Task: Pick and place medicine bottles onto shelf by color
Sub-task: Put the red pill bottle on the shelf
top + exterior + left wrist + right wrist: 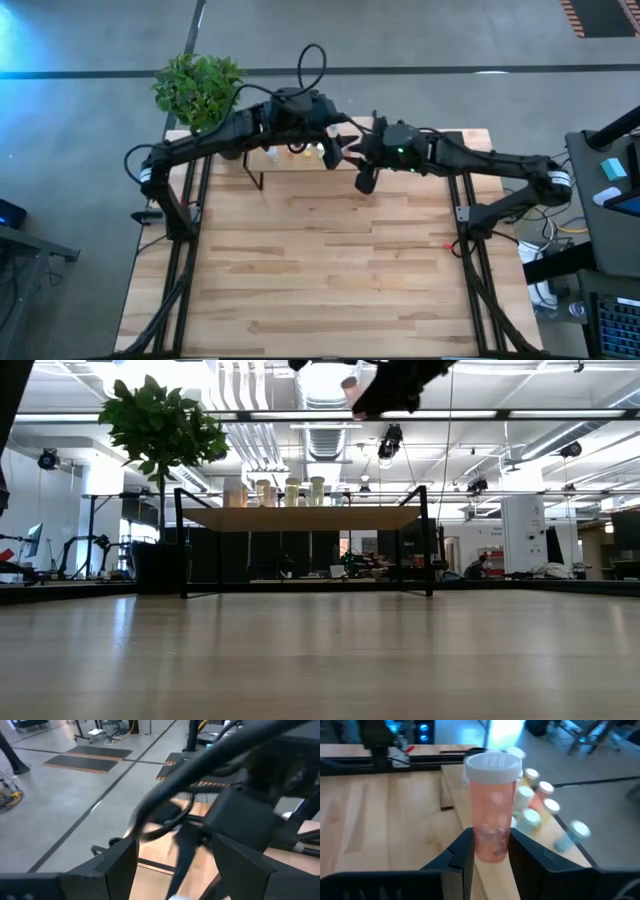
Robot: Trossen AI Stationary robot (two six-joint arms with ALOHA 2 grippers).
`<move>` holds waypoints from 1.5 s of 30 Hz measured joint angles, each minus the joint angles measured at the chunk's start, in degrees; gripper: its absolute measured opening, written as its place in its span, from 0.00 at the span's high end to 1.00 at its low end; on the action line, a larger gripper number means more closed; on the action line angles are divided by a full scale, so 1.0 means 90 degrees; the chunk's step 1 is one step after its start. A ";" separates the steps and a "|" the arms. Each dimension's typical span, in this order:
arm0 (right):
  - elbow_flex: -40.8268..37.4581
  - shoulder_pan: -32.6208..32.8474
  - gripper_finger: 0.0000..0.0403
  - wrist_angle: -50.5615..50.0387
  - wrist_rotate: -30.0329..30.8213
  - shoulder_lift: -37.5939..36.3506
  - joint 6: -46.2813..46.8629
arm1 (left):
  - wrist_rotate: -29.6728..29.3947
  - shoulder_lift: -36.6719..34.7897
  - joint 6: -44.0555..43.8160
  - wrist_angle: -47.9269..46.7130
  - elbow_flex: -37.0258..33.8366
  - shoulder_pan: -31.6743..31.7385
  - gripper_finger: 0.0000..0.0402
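Both arms reaching inward from opposite sides, wrists nearly meeting over the far middle of the bench (330,280). Left arm stretched from its base, elbow raised, left gripper (330,150) pointing toward the other arm, fingers (120,865) spread apart with nothing between them. Right arm extended low and long, right gripper (490,852) closed around a pinkish bottle (492,805), holding it upright by the lower body, fingers (465,855) pressed against both sides. Held high, right gripper at the top edge of the low view.

Two dark, jointed robot arms

Both arms are finished in matt black; a looped black cable (312,60) is carried above the left arm (215,135), and a small green light (400,152) is seen on the right arm (480,160).
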 joint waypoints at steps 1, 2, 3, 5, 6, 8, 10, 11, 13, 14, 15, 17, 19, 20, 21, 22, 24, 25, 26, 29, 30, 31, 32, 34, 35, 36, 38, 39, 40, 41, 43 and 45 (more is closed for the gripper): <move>0.0138 0.0000 0.76 -0.0037 -0.0093 0.0142 -0.0044 | 0.0000 0.0000 -0.0084 -0.0002 0.0000 -0.0021 0.42; 0.0262 0.0000 0.76 -0.0080 -0.0197 0.0262 -0.0071 | -0.0001 0.0000 -0.0242 -0.0002 0.0000 -0.0027 0.42; 0.0358 0.0000 0.76 -0.0149 -0.0260 0.0374 -0.0058 | -0.0008 -0.0003 -0.0400 -0.0074 0.0000 -0.0026 0.41; 0.0548 -0.0002 0.76 -0.0336 -0.0385 0.0578 -0.0137 | -0.0090 -0.0026 -0.0652 -0.0117 0.0004 -0.0014 0.39; 0.0633 0.0009 0.76 -0.0407 -0.0403 0.0655 -0.0172 | -0.0192 -0.0047 -0.0656 -0.0212 0.0005 -0.0013 0.38; 0.0726 0.0028 0.76 -0.0648 -0.0430 0.0735 -0.0211 | -0.0455 -0.0092 -0.0615 -0.0369 0.0005 -0.0014 0.35; 0.0783 0.0050 0.76 -0.0722 -0.0454 0.0762 -0.0193 | -0.0495 -0.0173 -0.0473 -0.0539 0.0002 -0.0014 0.34; 0.0792 0.0056 0.76 -0.0689 -0.0446 0.0744 -0.0177 | -0.0494 -0.0198 -0.0363 -0.0526 0.0002 -0.0017 0.33; 0.0758 0.0061 0.76 -0.0695 -0.0427 0.0677 -0.0180 | -0.0411 -0.0262 -0.0158 -0.0558 0.0002 -0.0022 0.33; 0.0758 0.0063 0.76 -0.0663 -0.0421 0.0636 -0.0172 | -0.0289 -0.0266 -0.0117 -0.0565 0.0002 -0.0022 0.33; 0.0758 0.0063 0.76 -0.0639 -0.0422 0.0601 -0.0157 | -0.0160 -0.0267 -0.0108 -0.0552 0.0001 -0.0028 0.33; 0.0753 0.0068 0.76 -0.0653 -0.0421 0.0531 -0.0154 | 0.0026 -0.0267 -0.0140 -0.0559 -0.0013 -0.0036 0.33; 0.0750 0.0068 0.76 -0.0653 -0.0396 0.0457 -0.0160 | -0.0016 -0.0265 -0.0275 -0.0492 -0.0017 -0.0052 0.33; 0.0750 0.0068 0.76 -0.0647 -0.0385 0.0421 -0.0163 | -0.0055 -0.0265 -0.0428 -0.0405 -0.0017 -0.0053 0.33; 0.0748 0.0068 0.76 -0.0636 -0.0373 0.0385 -0.0175 | -0.0070 -0.0253 -0.0547 -0.0321 -0.0017 -0.0051 0.33; 0.0749 0.0066 0.76 -0.0637 -0.0373 0.0353 -0.0189 | -0.0076 -0.0248 -0.0601 -0.0222 -0.0017 -0.0051 0.33; 0.0748 0.0066 0.76 -0.0681 -0.0371 0.0283 -0.0211 | -0.0074 -0.0238 -0.0607 -0.0144 -0.0017 -0.0045 0.33; 0.0733 0.0066 0.76 -0.0684 -0.0373 0.0244 -0.0214 | -0.0069 -0.0237 -0.0607 -0.0115 -0.0017 -0.0046 0.33; 0.0711 0.0050 0.76 -0.0690 -0.0374 0.0198 -0.0218 | -0.0032 -0.0234 -0.0606 -0.0072 -0.0017 -0.0050 0.33; 0.0652 -0.0072 0.76 -0.0717 -0.0378 0.0076 -0.0283 | 0.0039 -0.0214 -0.0491 0.0014 -0.0017 -0.0061 0.33; 0.0645 -0.0097 0.76 -0.0721 -0.0377 0.0045 -0.0284 | 0.0054 -0.0211 -0.0435 0.0014 -0.0021 -0.0070 0.33; 0.0640 -0.0105 0.76 -0.0721 -0.0372 0.0006 -0.0283 | 0.0055 -0.0199 -0.0372 0.0029 -0.0045 -0.0076 0.33; 0.0639 -0.0104 0.76 -0.0739 -0.0373 -0.0044 -0.0281 | 0.0055 -0.0154 -0.0347 0.0080 -0.0058 -0.0096 0.33; 0.0639 -0.0085 0.76 -0.0795 -0.0390 -0.0131 -0.0274 | 0.0058 -0.0101 -0.0336 0.0086 -0.0073 -0.0110 0.33; 0.0639 -0.0080 0.76 -0.0840 -0.0431 -0.0173 -0.0237 | 0.0064 -0.0060 -0.0332 0.0064 -0.0076 -0.0132 0.33; 0.0639 -0.0076 0.76 -0.0912 -0.0435 -0.0211 -0.0183 | 0.0068 -0.0013 -0.0330 0.0116 -0.0078 -0.0153 0.33; 0.0639 -0.0085 0.76 -0.1027 -0.0429 -0.0251 -0.0146 | 0.0124 0.0027 -0.0330 0.0180 -0.0078 -0.0197 0.33; 0.0637 -0.0090 0.76 -0.1043 -0.0422 -0.0255 -0.0115 | 0.0163 0.0027 -0.0328 0.0182 -0.0080 -0.0214 0.33; 0.0636 -0.0090 0.76 -0.1044 -0.0429 -0.0264 -0.0058 | 0.0169 0.0027 -0.0328 0.0202 -0.0080 -0.0223 0.33; 0.0630 -0.0090 0.76 -0.1046 -0.0470 -0.0280 -0.0038 | 0.0169 0.0025 -0.0328 0.0251 -0.0098 -0.0223 0.33; 0.0629 -0.0085 0.76 -0.1040 -0.0580 -0.0311 -0.0041 | 0.0166 0.0012 -0.0335 0.0276 -0.0182 -0.0221 0.33; 0.0628 -0.0083 0.76 -0.1036 -0.0596 -0.0349 -0.0044 | 0.0164 0.0012 -0.0335 0.0241 -0.0252 -0.0221 0.33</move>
